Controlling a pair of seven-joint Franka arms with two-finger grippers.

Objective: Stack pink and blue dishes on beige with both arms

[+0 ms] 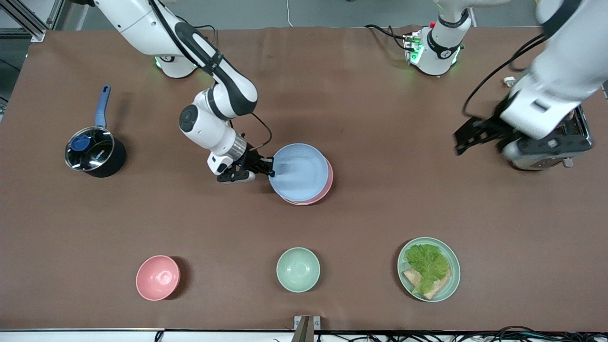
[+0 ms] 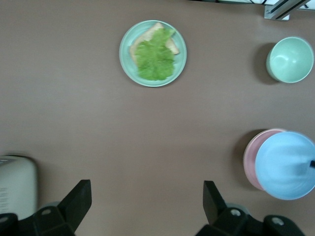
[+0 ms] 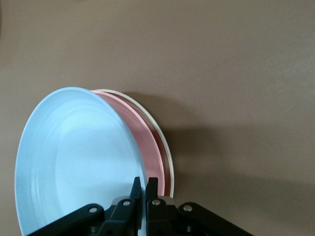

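My right gripper [image 1: 271, 172] [image 3: 144, 184] is shut on the rim of the pastel blue plate [image 1: 299, 172] [image 3: 74, 157]. It holds the plate tilted over the pink plate [image 1: 327, 187] [image 3: 147, 142]. The pink plate lies on the beige plate [image 3: 166, 150], which shows only as a thin cream rim in the right wrist view. The stack sits mid-table. My left gripper [image 1: 460, 142] [image 2: 146, 189] hangs open and empty over the table at the left arm's end, well apart from the stack. Its wrist view shows the blue plate [image 2: 290, 164] over the pink plate [image 2: 252, 157].
A toaster [image 1: 570, 142] stands under the left arm. A lidded black pot [image 1: 92, 154] sits at the right arm's end. Near the front edge are a pink bowl [image 1: 158, 278], a pale green bowl [image 1: 298, 269] and a green plate [image 1: 453, 270] with lettuce and toast.
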